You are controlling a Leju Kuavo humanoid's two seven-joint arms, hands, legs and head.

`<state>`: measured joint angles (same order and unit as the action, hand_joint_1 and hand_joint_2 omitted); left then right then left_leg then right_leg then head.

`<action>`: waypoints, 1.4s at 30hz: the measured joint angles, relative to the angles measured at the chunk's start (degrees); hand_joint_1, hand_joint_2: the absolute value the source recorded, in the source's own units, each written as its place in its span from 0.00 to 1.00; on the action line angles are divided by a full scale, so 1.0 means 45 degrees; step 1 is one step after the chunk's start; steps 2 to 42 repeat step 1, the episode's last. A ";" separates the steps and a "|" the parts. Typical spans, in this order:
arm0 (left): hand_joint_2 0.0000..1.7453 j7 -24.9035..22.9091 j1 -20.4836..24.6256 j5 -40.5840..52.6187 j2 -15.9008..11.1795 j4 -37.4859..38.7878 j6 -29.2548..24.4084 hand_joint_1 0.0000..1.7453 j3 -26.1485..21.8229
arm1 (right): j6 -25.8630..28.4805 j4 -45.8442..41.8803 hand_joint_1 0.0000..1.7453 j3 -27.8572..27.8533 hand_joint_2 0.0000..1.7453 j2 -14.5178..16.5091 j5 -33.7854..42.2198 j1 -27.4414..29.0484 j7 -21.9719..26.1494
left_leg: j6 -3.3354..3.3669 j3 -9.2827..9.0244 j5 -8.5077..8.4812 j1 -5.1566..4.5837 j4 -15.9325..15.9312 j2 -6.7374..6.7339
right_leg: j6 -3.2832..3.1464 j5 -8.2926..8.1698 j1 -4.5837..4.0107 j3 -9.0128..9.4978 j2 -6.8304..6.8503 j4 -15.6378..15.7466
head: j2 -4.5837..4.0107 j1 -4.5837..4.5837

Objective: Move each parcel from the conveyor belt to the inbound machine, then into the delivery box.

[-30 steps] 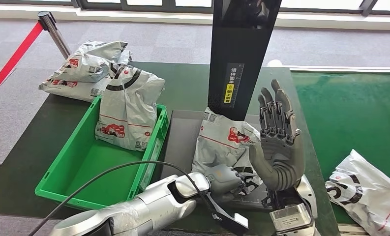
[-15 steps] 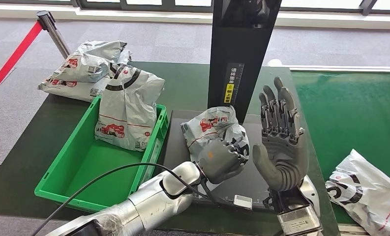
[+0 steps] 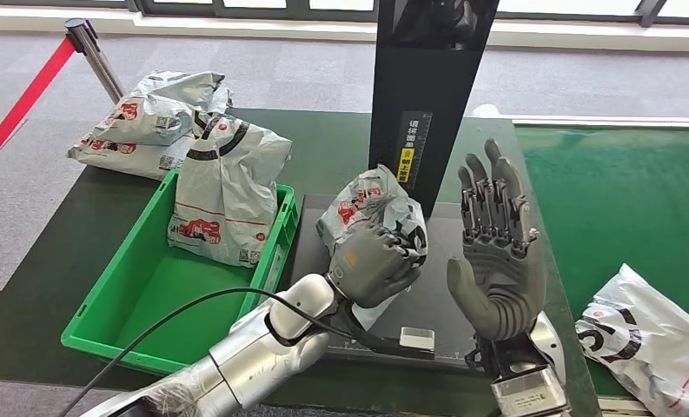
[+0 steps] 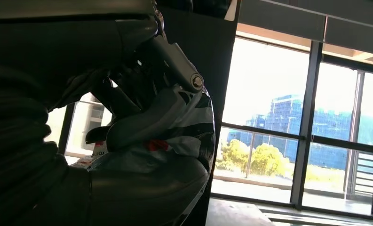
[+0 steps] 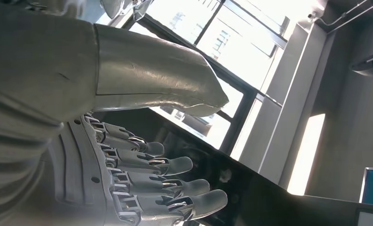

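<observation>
While the left hand (image 3: 377, 263) has its fingers wrapped round a crumpled grey parcel (image 3: 371, 208), holding it up just above the dark platform of the inbound machine (image 3: 427, 300), the step in hand looks like the transfer from machine to box. The right hand (image 3: 494, 248) stands upright just beside it, fingers straight and spread, palm towards the parcel, with nothing in it. From the left wrist view the thumb (image 4: 146, 117) is pressed across the bag's black-and-white print.

Next call, I'd say: swing that bag across to the robot's left, over the rim of the green delivery box (image 3: 128, 261), and let go where there's bare floor, because one parcel (image 3: 228, 191) already leans against the far wall. The bag is soft and slack, so it may sag out of the grip.

Writing? The black scanner column (image 3: 427, 95) carries a label strip (image 3: 408, 148) with small white characters and a yellow tag, too small to read. The bags show red logos and barcode stickers, unreadable. One more bag (image 3: 649, 334) waits on the green conveyor belt (image 3: 619, 200); others (image 3: 154, 117) are piled beyond the box.
</observation>
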<state>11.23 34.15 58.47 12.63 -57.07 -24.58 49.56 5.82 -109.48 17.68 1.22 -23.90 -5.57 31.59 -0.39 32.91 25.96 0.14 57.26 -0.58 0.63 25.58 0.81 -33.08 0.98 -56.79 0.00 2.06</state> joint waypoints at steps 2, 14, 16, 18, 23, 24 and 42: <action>1.00 -0.0024 -0.0027 0.0057 -0.0027 -0.0106 -0.0034 1.00 -0.0043 | -0.0001 0.0000 0.00 0.0000 1.00 0.0000 -0.0009 0.0006 0.0017 | 0.0000 0.0000 0.0000 0.0000 0.0000 0.0000 | 0.0000 0.0000 0.0000 -0.0001 0.0000 0.0000 | 0.0000 0.0000; 1.00 -0.0024 -0.0027 0.0057 -0.0027 -0.0106 -0.0034 1.00 -0.0043 | -0.0001 0.0000 0.00 0.0000 1.00 0.0000 -0.0009 0.0006 0.0017 | 0.0000 0.0000 0.0000 0.0000 0.0000 0.0000 | 0.0000 0.0000 0.0000 -0.0001 0.0000 0.0000 | 0.0000 0.0000; 1.00 -0.0024 -0.0027 0.0057 -0.0027 -0.0106 -0.0034 1.00 -0.0043 | -0.0001 0.0000 0.00 0.0000 1.00 0.0000 -0.0009 0.0006 0.0017 | 0.0000 0.0000 0.0000 0.0000 0.0000 0.0000 | 0.0000 0.0000 0.0000 -0.0001 0.0000 0.0000 | 0.0000 0.0000; 1.00 -0.0024 -0.0027 0.0057 -0.0027 -0.0106 -0.0034 1.00 -0.0043 | -0.0001 0.0000 0.00 0.0000 1.00 0.0000 -0.0009 0.0006 0.0017 | 0.0000 0.0000 0.0000 0.0000 0.0000 0.0000 | 0.0000 0.0000 0.0000 -0.0001 0.0000 0.0000 | 0.0000 0.0000; 1.00 -0.0024 -0.0027 0.0057 -0.0027 -0.0106 -0.0034 1.00 -0.0043 | -0.0001 0.0000 0.00 0.0000 1.00 0.0000 -0.0009 0.0006 0.0017 | 0.0000 0.0000 0.0000 0.0000 0.0000 0.0000 | 0.0000 0.0000 0.0000 -0.0001 0.0000 0.0000 | 0.0000 0.0000; 1.00 -0.0024 -0.0027 0.0057 -0.0027 -0.0106 -0.0034 1.00 -0.0043 | -0.0001 0.0000 0.00 0.0000 1.00 0.0000 -0.0009 0.0006 0.0017 | 0.0000 0.0000 0.0000 0.0000 0.0000 0.0000 | 0.0000 0.0000 0.0000 -0.0001 0.0000 0.0000 | 0.0000 0.0000; 1.00 -0.0024 -0.0027 0.0057 -0.0027 -0.0106 -0.0034 1.00 -0.0043 | -0.0001 0.0000 0.00 0.0000 1.00 0.0000 -0.0009 0.0006 0.0017 | 0.0000 0.0000 0.0000 0.0000 0.0000 0.0000 | 0.0000 0.0000 0.0000 -0.0001 0.0000 0.0000 | 0.0000 0.0000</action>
